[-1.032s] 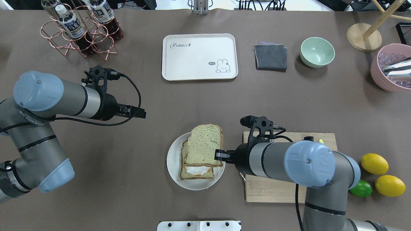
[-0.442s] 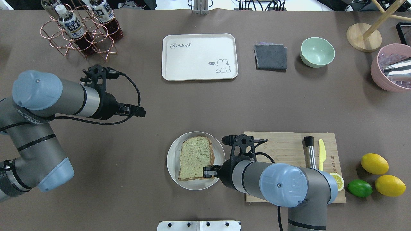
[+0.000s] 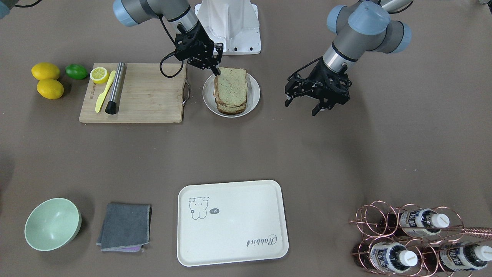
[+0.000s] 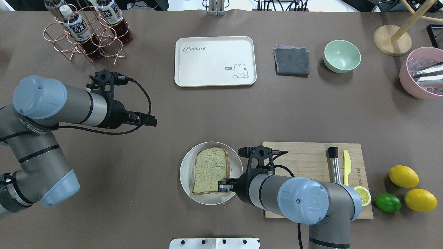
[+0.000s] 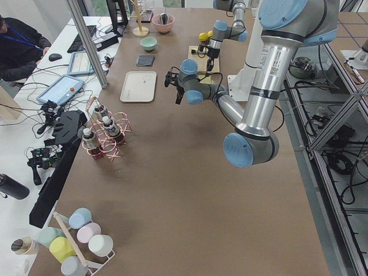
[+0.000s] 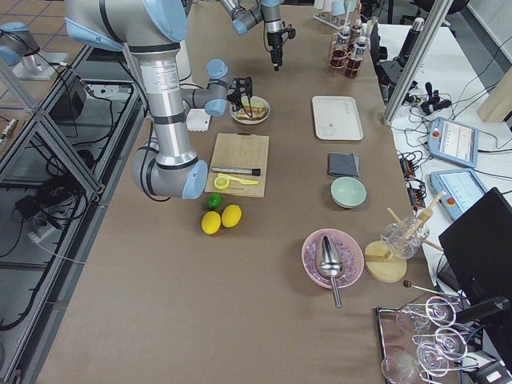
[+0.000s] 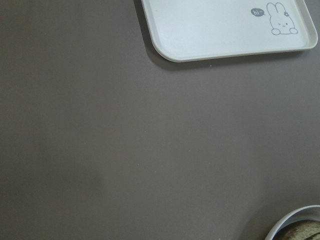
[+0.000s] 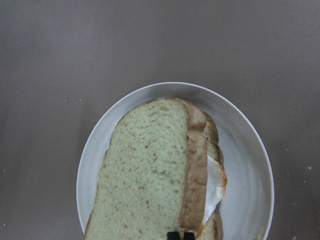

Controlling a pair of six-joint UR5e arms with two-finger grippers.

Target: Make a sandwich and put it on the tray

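Right claw: the right gripper (image 4: 222, 185) is clenched on the top slice (image 8: 150, 170) at one corner, with the sandwich (image 4: 211, 170) stacked on the plate (image 4: 185, 180).
Left claw: the left gripper (image 3: 302, 107) hangs released, holding nothing.
Tray: the tray (image 4: 214, 60) sits well apart from the plate.
Risk: a one-corner lift could peel the slice off, and the egg (image 8: 215, 182) could slide out.
Count: two slices, one egg, one plate, one tray.

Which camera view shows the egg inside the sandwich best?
The right wrist-mounted view: the egg peeks out white between the slices. The overhead view shows only the top slice; in the other views it cannot be made out.
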